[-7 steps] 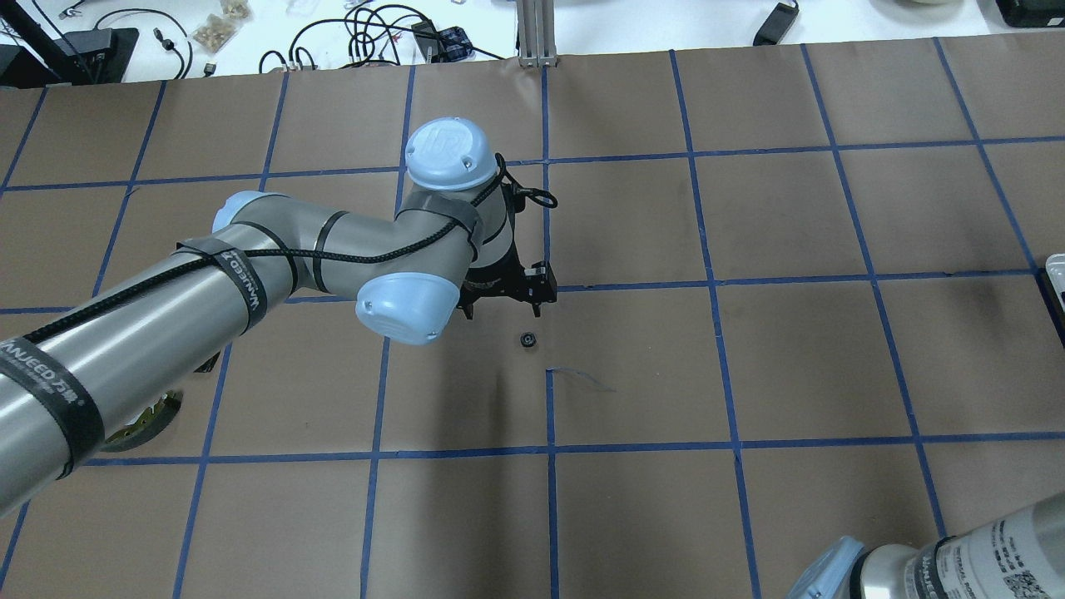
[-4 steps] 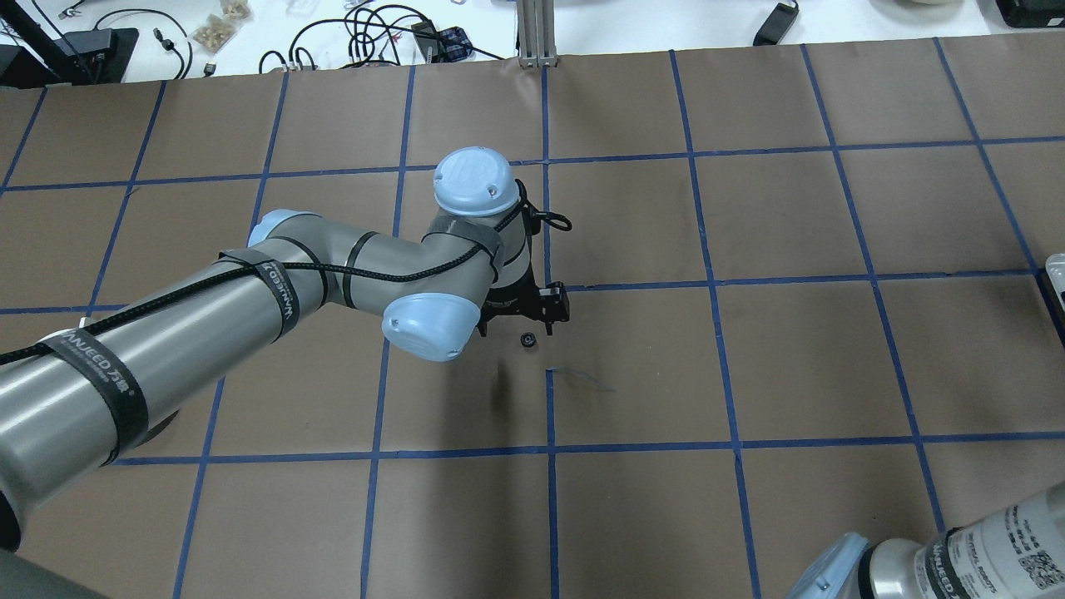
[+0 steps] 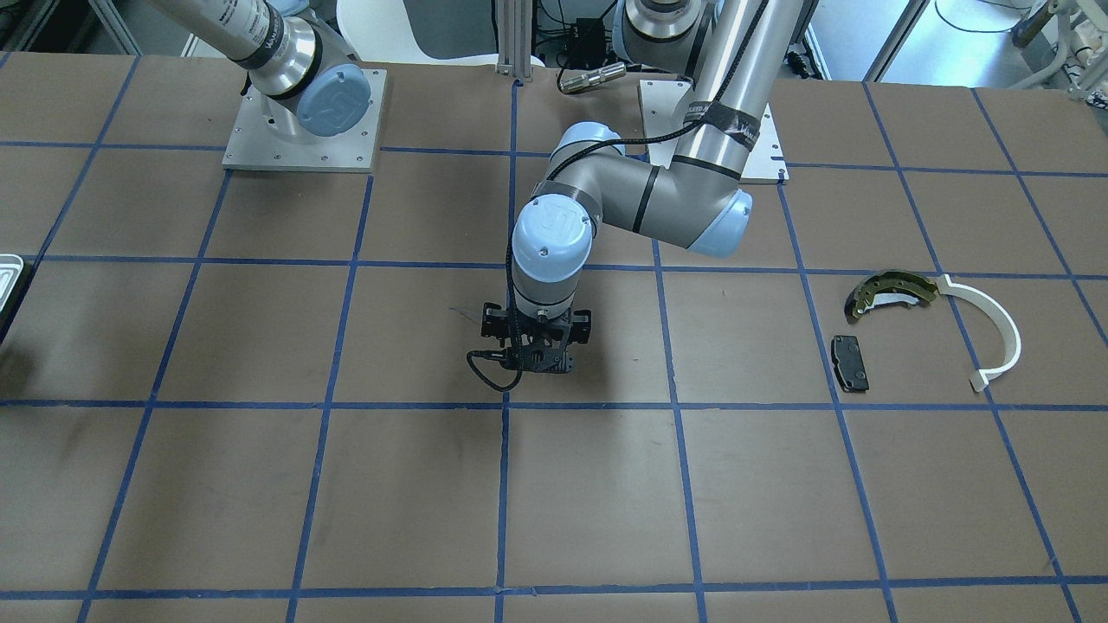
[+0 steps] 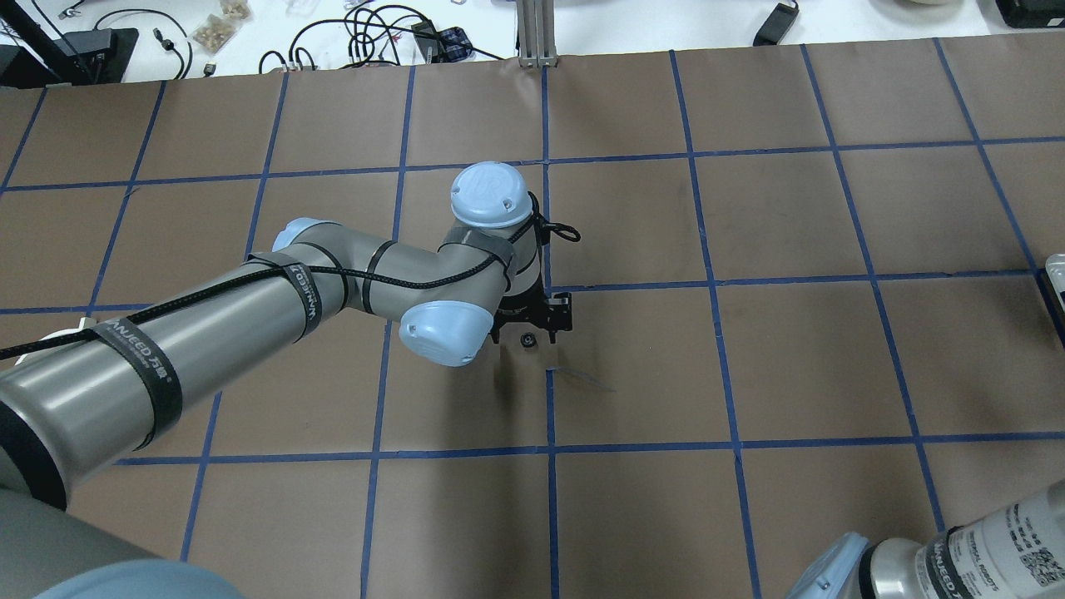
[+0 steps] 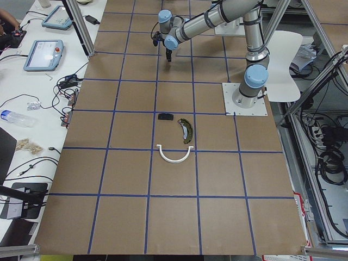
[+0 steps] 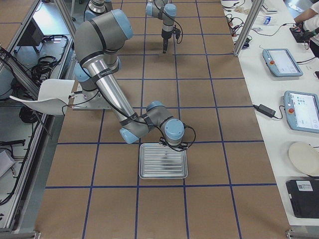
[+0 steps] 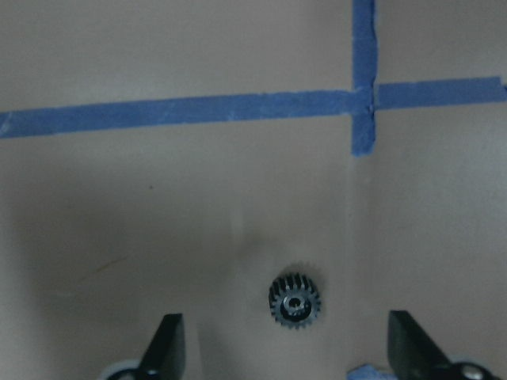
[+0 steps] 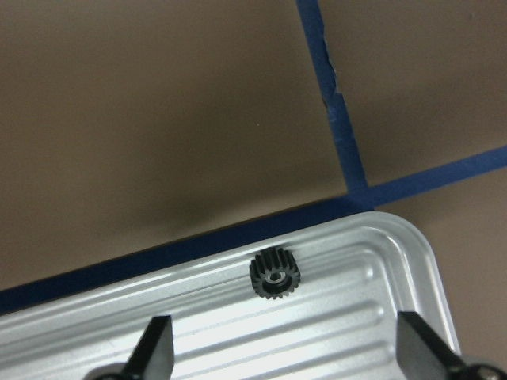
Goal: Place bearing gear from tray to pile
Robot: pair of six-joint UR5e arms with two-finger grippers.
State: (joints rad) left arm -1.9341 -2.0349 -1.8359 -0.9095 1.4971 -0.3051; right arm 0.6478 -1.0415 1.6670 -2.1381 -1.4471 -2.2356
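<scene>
A small black bearing gear (image 4: 527, 339) lies on the brown table at its centre. My left gripper (image 4: 532, 326) hangs just above it, open. In the left wrist view the gear (image 7: 295, 301) lies between the two spread fingertips (image 7: 166, 350). A second black gear (image 8: 273, 275) lies in the silver ribbed tray (image 8: 372, 317) near its rim. My right gripper (image 8: 289, 352) is open over it, and also shows in the exterior right view (image 6: 172, 145) above the tray (image 6: 163, 169). The pile lies apart: an olive brake shoe (image 3: 887, 290), a white arc (image 3: 995, 333) and a black pad (image 3: 850, 362).
Blue tape lines cross the brown paper. Only a sliver of the tray (image 4: 1055, 274) shows at the overhead view's right edge. Cables and bags lie on the white bench (image 4: 250, 33) beyond the table. The arms' base plates (image 3: 299, 121) stand at the robot's side.
My left arm has come down, bringing its open gripper closer to the centre gear. The gear has not moved.
</scene>
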